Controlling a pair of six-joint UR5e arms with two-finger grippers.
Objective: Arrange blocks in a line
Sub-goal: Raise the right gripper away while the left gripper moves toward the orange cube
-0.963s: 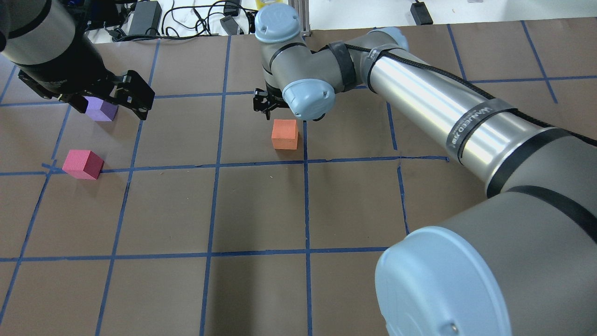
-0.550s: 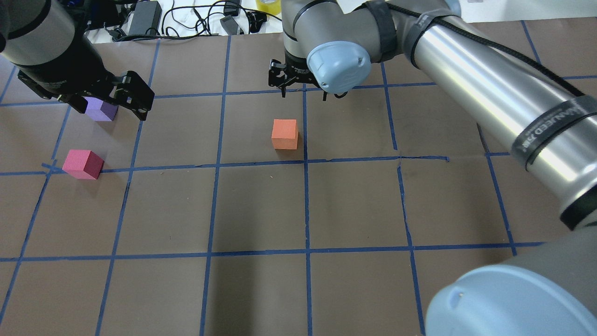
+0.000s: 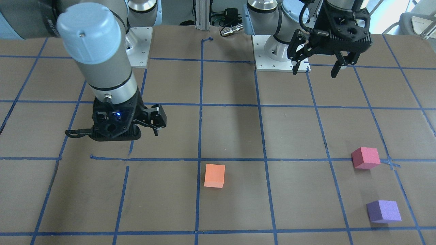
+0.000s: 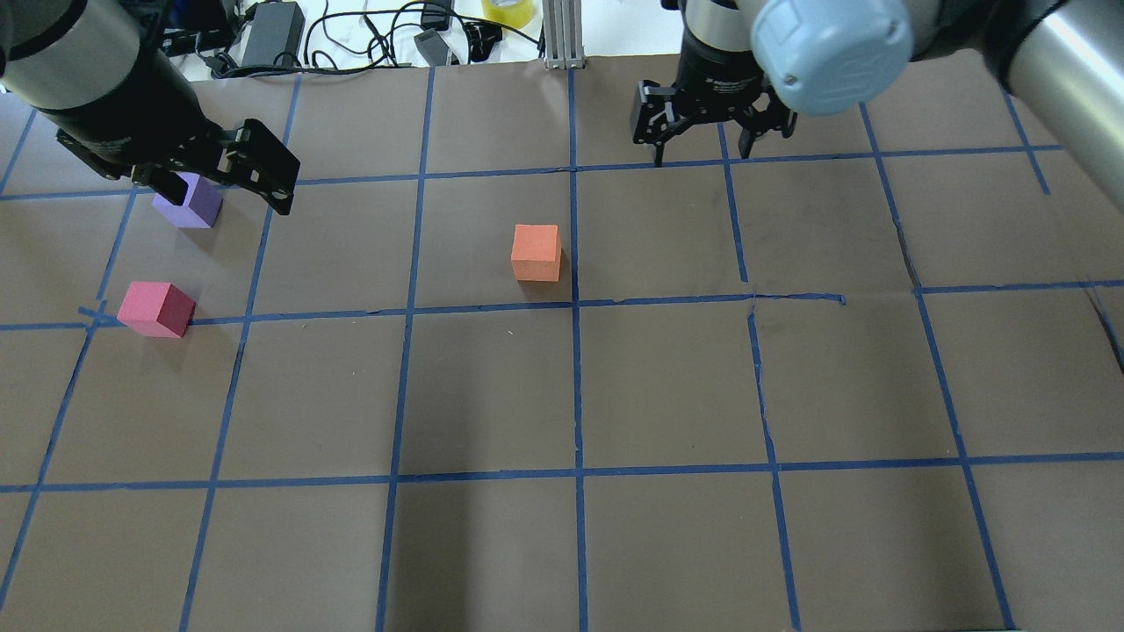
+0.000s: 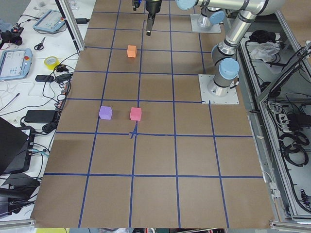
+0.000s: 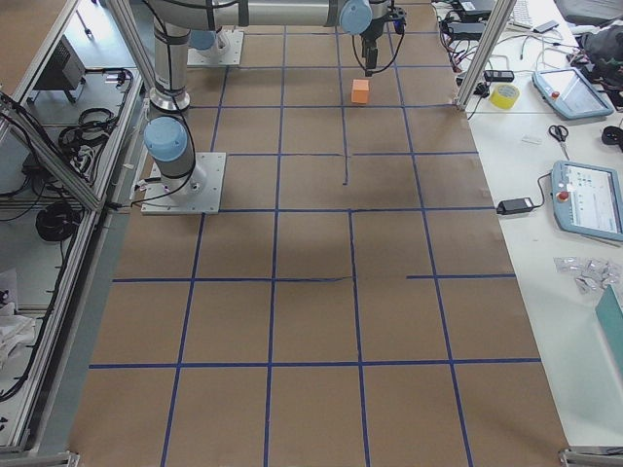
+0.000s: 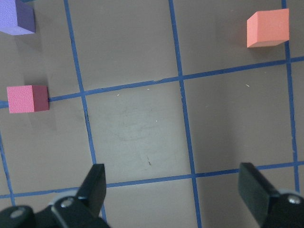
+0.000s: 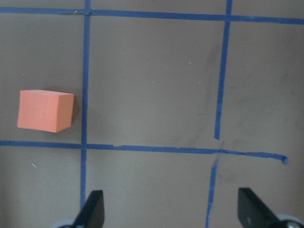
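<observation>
Orange block [image 4: 536,253] sits mid-table [image 4: 667,386], just beside a blue tape line [image 4: 576,369]. Purple block [image 4: 187,204] and pinkish-red block [image 4: 156,308] lie near each other, not touching, far on the robot's left.

Right gripper [image 4: 702,154]: fingers spread, empty, raised; orange block lies off to one side, outside its fingers.

Left gripper [image 3: 315,72]: spread, empty, held high; no block sits between its fingers.
</observation>
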